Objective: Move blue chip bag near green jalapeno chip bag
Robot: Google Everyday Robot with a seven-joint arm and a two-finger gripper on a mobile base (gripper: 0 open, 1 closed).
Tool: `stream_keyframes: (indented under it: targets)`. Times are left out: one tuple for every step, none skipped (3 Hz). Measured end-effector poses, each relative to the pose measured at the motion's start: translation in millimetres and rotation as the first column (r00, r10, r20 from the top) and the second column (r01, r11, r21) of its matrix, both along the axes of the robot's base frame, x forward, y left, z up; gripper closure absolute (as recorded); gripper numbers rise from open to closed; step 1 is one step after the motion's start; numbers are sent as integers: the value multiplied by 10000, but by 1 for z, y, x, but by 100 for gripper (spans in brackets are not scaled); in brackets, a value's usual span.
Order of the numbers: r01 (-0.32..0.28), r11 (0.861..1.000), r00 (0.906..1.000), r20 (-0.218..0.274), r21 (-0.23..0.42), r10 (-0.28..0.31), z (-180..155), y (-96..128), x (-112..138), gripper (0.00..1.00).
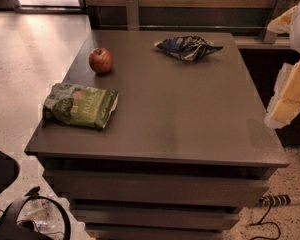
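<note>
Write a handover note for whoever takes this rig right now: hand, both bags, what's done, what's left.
Hand: at the right edge of the view, off the table's right side, open, holding nothing.
Blue chip bag: lying crumpled at the far side of the table, right of centre, well apart from the hand.
Green jalapeno chip bag: flat near the front left corner, with a red apple behind it.
Done: nothing yet; the two bags lie far apart.
Left: reach the blue chip bag, grasp it, carry it to the front left and set it down beside the green jalapeno chip bag.
</note>
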State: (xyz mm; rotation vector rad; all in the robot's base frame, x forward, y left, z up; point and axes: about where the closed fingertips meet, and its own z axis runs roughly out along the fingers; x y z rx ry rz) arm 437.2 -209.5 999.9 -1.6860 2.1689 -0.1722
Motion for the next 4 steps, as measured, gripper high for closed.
stream_keyframes:
  targets:
    - [1, 10000, 10000, 3, 0, -1, 0, 0, 0, 0]
    - [270, 9996, 9994, 195, 93, -272, 9, -1, 28, 0]
    - [575, 9967, 9960, 651, 571, -612, 19, 0, 83, 0]
    - [829, 9912, 9887, 1162, 1028, -947, 26, -3, 133, 0]
